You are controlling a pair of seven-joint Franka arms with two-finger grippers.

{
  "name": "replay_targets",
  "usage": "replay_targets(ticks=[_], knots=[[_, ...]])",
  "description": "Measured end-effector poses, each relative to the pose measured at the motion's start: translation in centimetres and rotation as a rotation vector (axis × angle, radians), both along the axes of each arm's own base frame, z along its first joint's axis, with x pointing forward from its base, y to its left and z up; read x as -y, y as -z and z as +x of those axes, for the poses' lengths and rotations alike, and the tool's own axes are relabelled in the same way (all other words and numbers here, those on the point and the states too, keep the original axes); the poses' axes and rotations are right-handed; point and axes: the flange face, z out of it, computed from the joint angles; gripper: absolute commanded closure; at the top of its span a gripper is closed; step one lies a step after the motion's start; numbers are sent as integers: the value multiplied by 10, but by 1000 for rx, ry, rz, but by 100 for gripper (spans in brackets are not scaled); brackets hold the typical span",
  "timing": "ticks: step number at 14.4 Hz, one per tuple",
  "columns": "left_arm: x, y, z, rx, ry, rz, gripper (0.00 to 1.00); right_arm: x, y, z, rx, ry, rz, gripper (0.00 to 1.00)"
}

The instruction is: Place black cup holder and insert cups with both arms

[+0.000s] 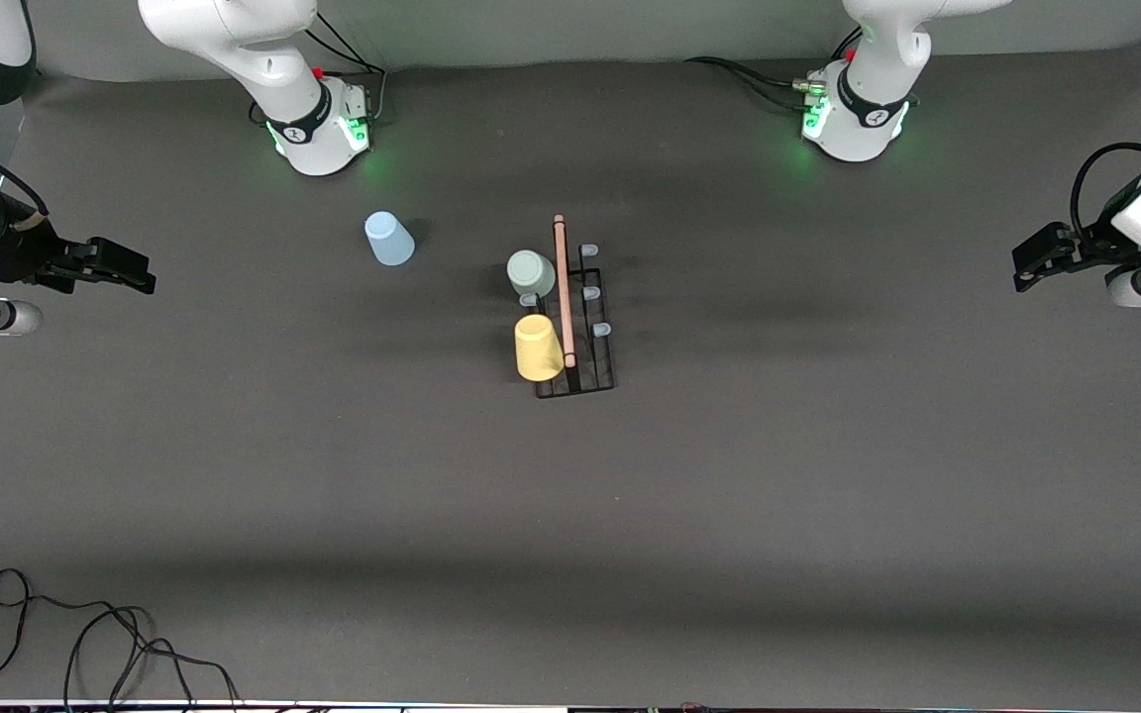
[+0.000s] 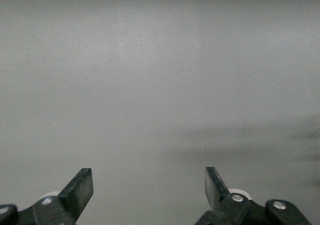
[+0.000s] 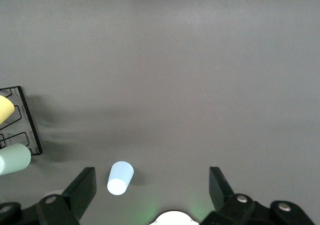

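The black cup holder point(image 1: 590, 342) stands at the table's middle, its wooden rod point(image 1: 563, 287) on top. A pale green cup point(image 1: 530, 272) and a yellow cup point(image 1: 537, 348) sit on prongs on the side toward the right arm's end; the yellow one is nearer the front camera. The light blue cup point(image 1: 388, 239) stands alone on the table toward the right arm's end. My right gripper point(image 1: 147, 275) is open and empty over that end of the table; its wrist view point(image 3: 152, 171) shows the blue cup point(image 3: 120, 178), the holder point(image 3: 25, 120) and green cup point(image 3: 14, 158). My left gripper point(image 1: 1021, 272) is open and empty point(image 2: 149, 177) over its own end.
Loose black cables point(image 1: 85, 644) lie at the table's near edge toward the right arm's end. The arm bases point(image 1: 318, 129) point(image 1: 853, 119) stand along the table's edge farthest from the front camera. Three prongs point(image 1: 590, 293) on the holder's side toward the left arm are bare.
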Motion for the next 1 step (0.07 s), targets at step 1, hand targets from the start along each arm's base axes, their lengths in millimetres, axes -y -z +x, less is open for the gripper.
replay_targets(ticks=[1], knots=[[0, 0, 0, 0, -2, 0, 0, 0, 0, 0, 0, 0, 0, 0]])
